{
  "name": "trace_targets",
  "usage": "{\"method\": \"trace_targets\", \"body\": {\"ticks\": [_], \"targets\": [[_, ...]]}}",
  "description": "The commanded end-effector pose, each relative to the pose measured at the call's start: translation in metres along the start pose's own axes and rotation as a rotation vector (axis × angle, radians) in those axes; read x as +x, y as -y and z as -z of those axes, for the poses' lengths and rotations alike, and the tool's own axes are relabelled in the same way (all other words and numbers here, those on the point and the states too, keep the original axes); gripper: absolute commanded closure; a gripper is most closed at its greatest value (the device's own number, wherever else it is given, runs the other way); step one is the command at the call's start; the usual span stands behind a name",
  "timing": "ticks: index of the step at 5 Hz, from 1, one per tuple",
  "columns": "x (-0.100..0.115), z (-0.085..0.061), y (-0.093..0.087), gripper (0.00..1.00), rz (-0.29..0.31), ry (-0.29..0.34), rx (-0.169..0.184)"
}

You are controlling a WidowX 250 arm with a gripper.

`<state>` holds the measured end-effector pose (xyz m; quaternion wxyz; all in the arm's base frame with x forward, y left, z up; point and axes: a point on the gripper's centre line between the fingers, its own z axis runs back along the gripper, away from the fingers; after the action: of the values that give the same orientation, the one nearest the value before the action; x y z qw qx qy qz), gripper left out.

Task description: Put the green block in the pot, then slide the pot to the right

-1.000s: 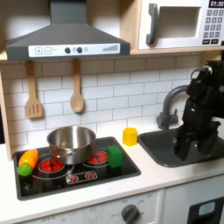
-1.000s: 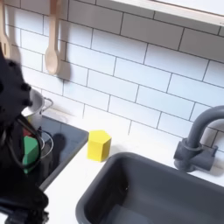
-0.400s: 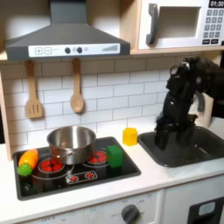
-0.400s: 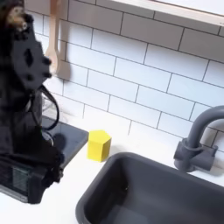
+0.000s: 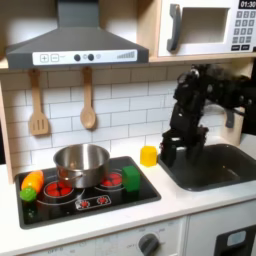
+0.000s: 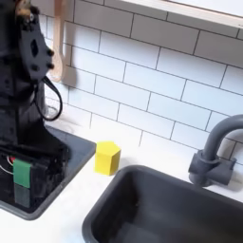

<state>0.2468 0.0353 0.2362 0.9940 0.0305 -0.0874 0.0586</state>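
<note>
Arm: black WidowX arm, now over the sink's left end in the first exterior view; a second ago it stood over the sink at the first exterior view's right.
End effector [image 5: 170, 152]: hangs over the sink's left edge, just right of the yellow block; whether its jaws stand wide or narrow I cannot tell, and nothing is seen in them.
Green block [image 5: 131, 179]: small bright green upright rectangular block, on the black stovetop's [image 5: 90, 205] right part, unmoved since a second ago.
Pot [image 5: 82, 163]: shiny silver round metal pot, rear centre of stovetop, apart from the block.
Yellow five-sided block: on the table beside the stove.
Task standing: approach under way; block not yet grasped, pot not yet slid.
</note>
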Motion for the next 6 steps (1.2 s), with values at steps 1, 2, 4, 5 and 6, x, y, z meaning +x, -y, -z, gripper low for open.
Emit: {"method": "trace_targets", "body": {"ticks": [1,2,4,5,6], "targets": [[0.027,0.005,-0.017,0.0,-0.019,0.007,0.013],[0.04,0.01,-0.02,0.0,-0.014,0.009,0.023],[0.058,0.021,-0.024,0.0,-0.018,0.008,0.035],[0.066,0.029,-0.031,0.0,-0.033,0.001,0.046],[0.074,0.038,-0.032,0.0,-0.034,-0.009,0.049]]}}
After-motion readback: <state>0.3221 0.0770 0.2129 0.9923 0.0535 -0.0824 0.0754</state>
